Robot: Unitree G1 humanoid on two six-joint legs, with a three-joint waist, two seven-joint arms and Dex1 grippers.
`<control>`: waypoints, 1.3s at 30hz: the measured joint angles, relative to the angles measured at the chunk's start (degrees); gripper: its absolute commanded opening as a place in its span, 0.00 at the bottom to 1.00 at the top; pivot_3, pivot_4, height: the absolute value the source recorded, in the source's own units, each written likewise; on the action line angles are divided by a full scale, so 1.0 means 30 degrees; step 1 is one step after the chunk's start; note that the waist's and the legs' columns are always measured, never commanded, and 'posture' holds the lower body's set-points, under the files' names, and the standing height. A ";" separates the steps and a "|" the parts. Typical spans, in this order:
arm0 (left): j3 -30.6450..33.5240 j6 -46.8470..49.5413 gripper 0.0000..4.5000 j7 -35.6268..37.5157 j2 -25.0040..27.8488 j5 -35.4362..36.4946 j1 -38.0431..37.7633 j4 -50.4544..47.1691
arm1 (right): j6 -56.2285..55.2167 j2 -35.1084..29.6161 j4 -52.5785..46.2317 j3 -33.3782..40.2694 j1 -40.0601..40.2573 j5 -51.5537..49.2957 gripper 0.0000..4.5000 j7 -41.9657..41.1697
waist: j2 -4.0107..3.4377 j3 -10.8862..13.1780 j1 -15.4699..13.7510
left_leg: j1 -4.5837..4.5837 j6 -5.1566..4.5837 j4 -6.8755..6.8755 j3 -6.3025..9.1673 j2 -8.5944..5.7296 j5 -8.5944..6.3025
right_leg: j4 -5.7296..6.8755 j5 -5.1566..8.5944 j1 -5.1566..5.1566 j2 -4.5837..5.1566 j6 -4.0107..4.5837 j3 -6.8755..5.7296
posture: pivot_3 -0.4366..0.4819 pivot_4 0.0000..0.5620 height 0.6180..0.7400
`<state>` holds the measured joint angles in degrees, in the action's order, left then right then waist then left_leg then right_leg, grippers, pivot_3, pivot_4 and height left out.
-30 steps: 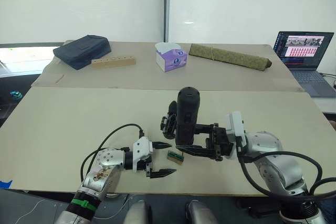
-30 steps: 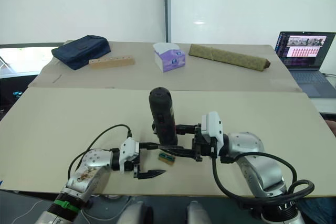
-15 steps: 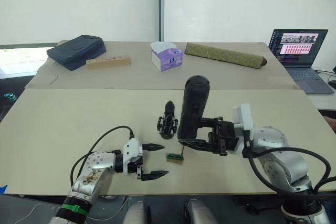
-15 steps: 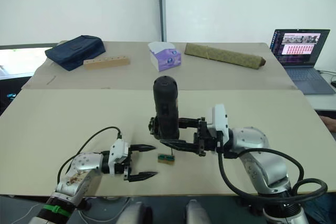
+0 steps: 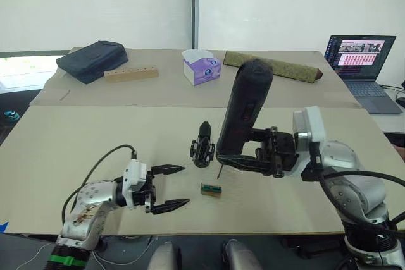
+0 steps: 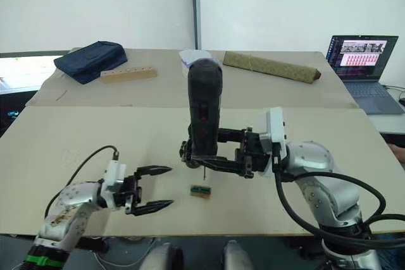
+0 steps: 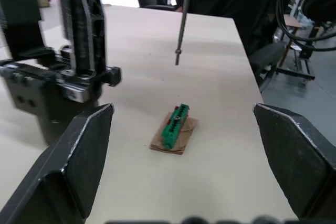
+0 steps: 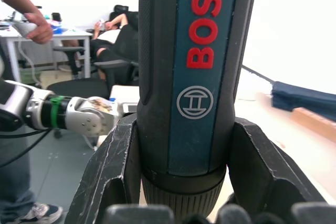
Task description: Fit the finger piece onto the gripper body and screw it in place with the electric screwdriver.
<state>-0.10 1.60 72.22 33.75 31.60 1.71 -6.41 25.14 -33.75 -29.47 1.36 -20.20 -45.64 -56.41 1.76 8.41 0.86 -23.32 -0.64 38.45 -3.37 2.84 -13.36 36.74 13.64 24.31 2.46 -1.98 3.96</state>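
Note:
My right gripper is shut on the electric screwdriver, a dark cylinder with a red label. It is held upright and leaning, its thin bit hanging a little above the table. The gripper body stands just to the tool's left, with a pointed black finger upright on it, and shows close up in the left wrist view. The finger piece is in view. My left gripper is open near the front edge, left of a small green-and-brown block.
On the far table lie a navy bag, a wooden block with holes, a tissue box and a rolled mat. A laptop stands at the far right. A person's hand shows in the right wrist view.
The right gripper has lifted the screwdriver, so its bit now hangs clear of the green block. My left gripper has drawn back to the left, still open.

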 measured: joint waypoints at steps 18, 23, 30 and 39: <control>0.1849 0.1565 1.00 -0.1804 -0.0100 0.0142 0.3182 0.1118 | 0.1372 -0.0585 0.2455 0.1186 -0.3321 -0.0703 0.42 0.0738 | 0.0045 0.0041 -0.0023 | -0.0012 -0.0001 -0.0001 -0.0014 -0.0013 0.0001 | -0.0005 -0.0003 0.0004 -0.0005 -0.0001 -0.0001 | 0.48 0.27 1.00; 0.1318 0.2267 1.00 -0.2199 -0.0119 -0.0279 0.3963 0.1564 | 0.1152 -0.0527 0.4069 0.0759 -0.4243 0.0377 0.42 -0.0063 | 0.0049 0.0044 0.0002 | -0.0018 -0.0001 -0.0003 -0.0015 -0.0015 0.0001 | -0.0002 -0.0005 0.0009 -0.0004 -0.0002 -0.0001 | 0.48 0.27 1.00; 0.0569 0.2518 1.00 -0.2669 -0.0392 -0.0973 0.5022 0.1788 | 0.0887 0.0504 0.5922 0.0348 -0.5731 0.1259 0.42 -0.0940 | 0.0051 0.0056 -0.0015 | -0.0023 -0.0001 -0.0004 -0.0012 -0.0018 0.0001 | 0.0001 -0.0008 0.0009 -0.0006 -0.0003 -0.0003 | 0.48 0.27 1.00; -0.0204 0.2423 1.00 -0.2498 -0.0423 -0.1776 0.5136 0.2132 | 0.0255 0.1768 0.7485 -0.0262 -0.6491 0.2340 0.42 -0.1426 | 0.0048 0.0058 -0.0015 | -0.0026 -0.0001 -0.0006 -0.0012 -0.0020 0.0002 | 0.0007 -0.0012 0.0016 -0.0006 -0.0001 -0.0004 | 0.48 0.27 1.00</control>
<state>-0.71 8.87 64.72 32.49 26.28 17.12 -0.01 25.91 -28.44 -7.02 0.58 -39.67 -38.62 -60.69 1.90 8.59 0.81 -23.40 -0.64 38.43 -3.40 2.78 -13.35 36.76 13.60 24.36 2.44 -1.98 3.95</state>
